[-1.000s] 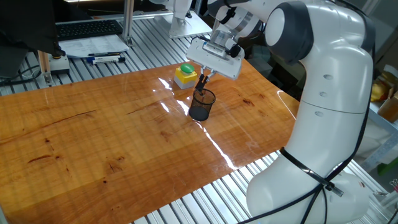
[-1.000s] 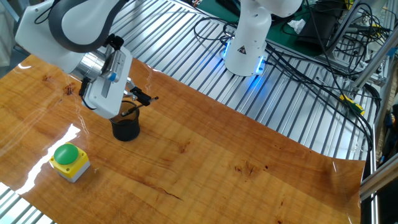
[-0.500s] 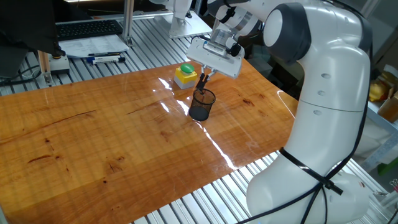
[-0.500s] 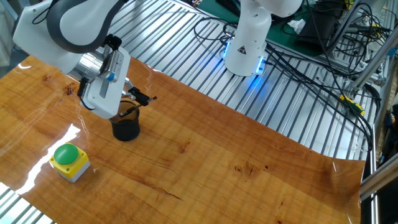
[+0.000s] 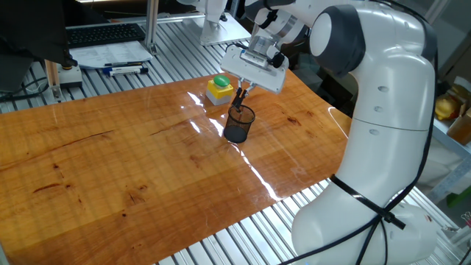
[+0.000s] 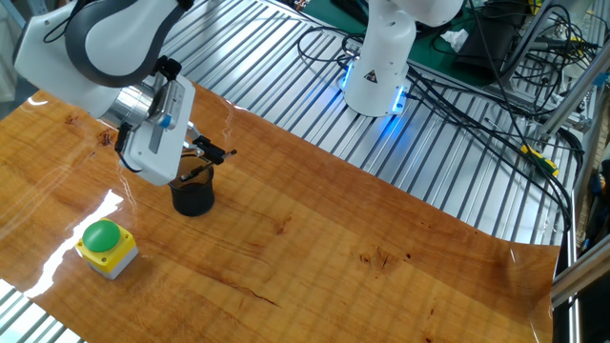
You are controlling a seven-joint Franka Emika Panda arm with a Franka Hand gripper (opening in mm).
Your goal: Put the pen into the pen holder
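Note:
The pen holder (image 5: 238, 126) is a small black mesh cup standing on the wooden table (image 5: 110, 162); it also shows in the other fixed view (image 6: 193, 198). The slim dark pen (image 6: 196, 171) leans slanted across the cup's rim with its lower end inside. In one fixed view only a short dark stretch of it (image 5: 238, 104) shows above the rim. My gripper (image 6: 212, 151) hovers just above the cup, fingers pointing slantwise down, jaws nearly shut, most likely on the pen. In one fixed view it (image 5: 241, 92) is directly over the cup.
A yellow box with a green button (image 5: 219, 89) stands just behind the cup, also in the other view (image 6: 106, 247). A white-and-blue marker (image 5: 125, 70), papers and a keyboard (image 5: 103, 34) lie off the table's far edge. Cables and a robot base (image 6: 378, 57) sit on the slatted bench.
My gripper has moved slightly down and sideways. The pen has moved slightly with it.

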